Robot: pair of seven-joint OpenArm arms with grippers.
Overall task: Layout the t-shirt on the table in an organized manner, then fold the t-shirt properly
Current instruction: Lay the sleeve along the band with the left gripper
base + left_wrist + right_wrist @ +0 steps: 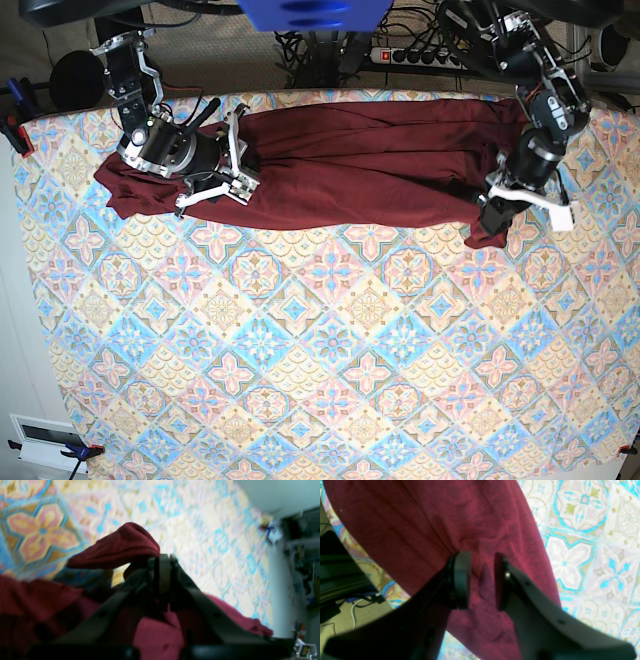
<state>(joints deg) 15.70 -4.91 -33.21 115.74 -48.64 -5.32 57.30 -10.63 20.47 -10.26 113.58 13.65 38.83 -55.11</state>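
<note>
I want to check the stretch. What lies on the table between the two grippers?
In the base view, only the t-shirt lies between the right gripper and the left gripper, stretched in a long band across the table.

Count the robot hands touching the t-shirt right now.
2. The left hand is shut on a bunched end of the t-shirt, at the base view's right. The right hand straddles a raised fold with its fingers apart, at that view's left, over the table.
</note>
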